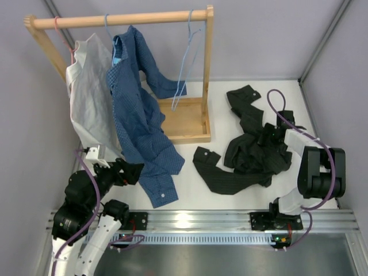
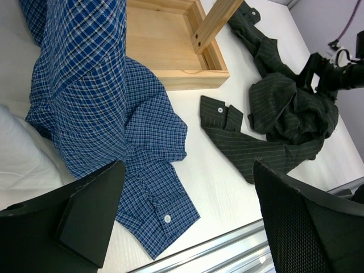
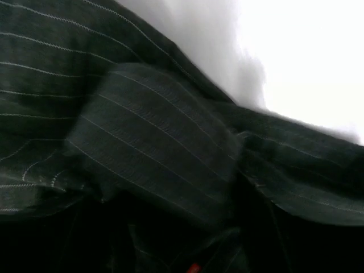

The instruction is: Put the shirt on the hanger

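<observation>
Only the overhead view takes in the thin light-blue wire hanger. It dangles by its hook from the wooden rail at the far side, its frame hanging straight down, well apart from the black pinstriped long-sleeved shirt. That shirt lies crumpled on the white surface, right of the rack. Its heap runs roughly far to near: one sleeve reaches toward the back wall, and the other trails left, ending in a buttoned cuff.

The left wrist view shows this cuff's button clearly, with the left claw spread wide above the hem of the blue checked shirt. The right claw sits down against the far right side of the heap. Its own camera shows only blurred striped cloth and a red speck, but that claw is still mostly spread and is just closing.
</observation>
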